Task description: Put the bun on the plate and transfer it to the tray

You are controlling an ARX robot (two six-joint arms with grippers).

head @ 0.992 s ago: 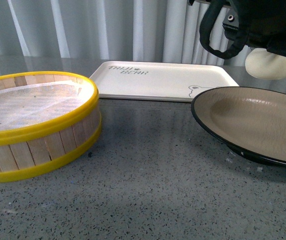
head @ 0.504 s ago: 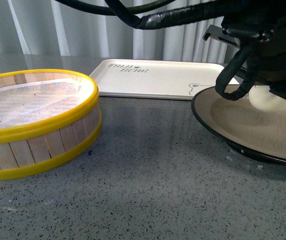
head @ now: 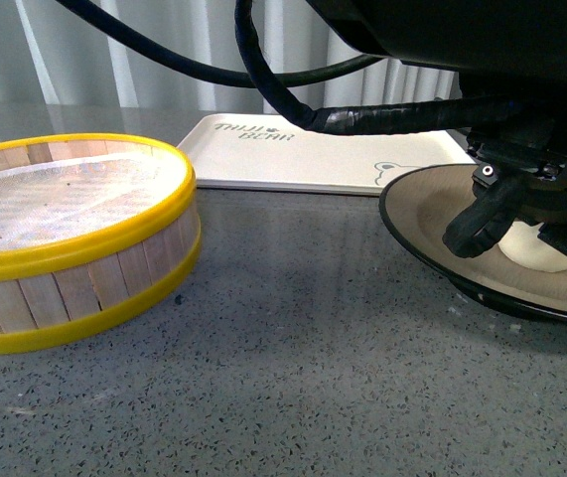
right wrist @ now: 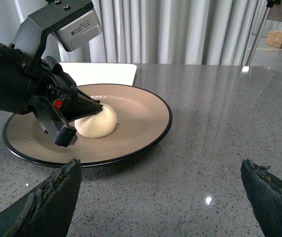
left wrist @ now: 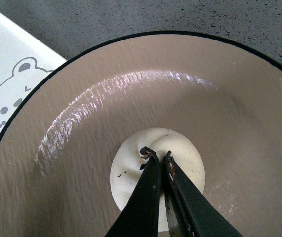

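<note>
The white bun [head: 536,248] rests on the beige inside of the black-rimmed plate [head: 417,204] at the right. My left gripper [left wrist: 158,158] is shut on the bun [left wrist: 180,153], pinching its top from above; it also shows in the right wrist view [right wrist: 95,109] over the bun [right wrist: 101,124] on the plate [right wrist: 145,118]. The cream tray [head: 303,154] with the bear drawing lies behind the plate; its corner shows in the left wrist view [left wrist: 5,74]. My right gripper [right wrist: 160,195] is open and empty, low over the bare table in front of the plate.
A round yellow-rimmed wooden steamer basket [head: 84,248] stands at the left. The grey speckled table [head: 313,378] stretches across the front. The left arm's black cables [head: 263,89] hang across the top. Curtains close the back.
My left gripper has come down with the bun from above the plate's far edge until the bun sits on the plate's inside.
</note>
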